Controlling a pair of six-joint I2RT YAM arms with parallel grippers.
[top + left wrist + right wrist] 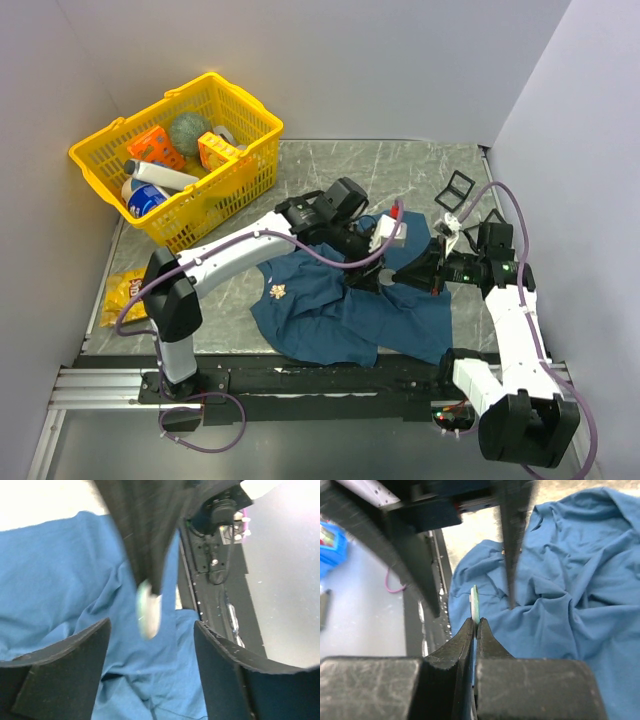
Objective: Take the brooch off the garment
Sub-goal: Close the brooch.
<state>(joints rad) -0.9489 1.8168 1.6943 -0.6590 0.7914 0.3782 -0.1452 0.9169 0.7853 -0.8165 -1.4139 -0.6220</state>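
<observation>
From above, the garment [330,315] lies rumpled on the table [400,165] between the two arms, with the yellow basket [235,95] well apart at the far left. The left gripper [362,270] and the right gripper [392,277] meet tip to tip over the cloth's right half. A small gold mark [278,293] shows on the cloth's left part; what it is cannot be told. In the left wrist view, the left gripper [150,655] has its jaws wide with nothing between the pads, and the garment [60,580] lies below. The right arm's dark fingers come down from the top, carrying a blurred pale disc [149,609], most likely the brooch. In the right wrist view, the right gripper [476,625] has its jaws pressed tight on the pale disc [474,600], seen edge-on and upright, with the garment [570,580] spread behind. No cloth is pinched with it. The pull-off itself looks already done. The next move probably calls for the disc to be set down clear of the cloth.
</observation>
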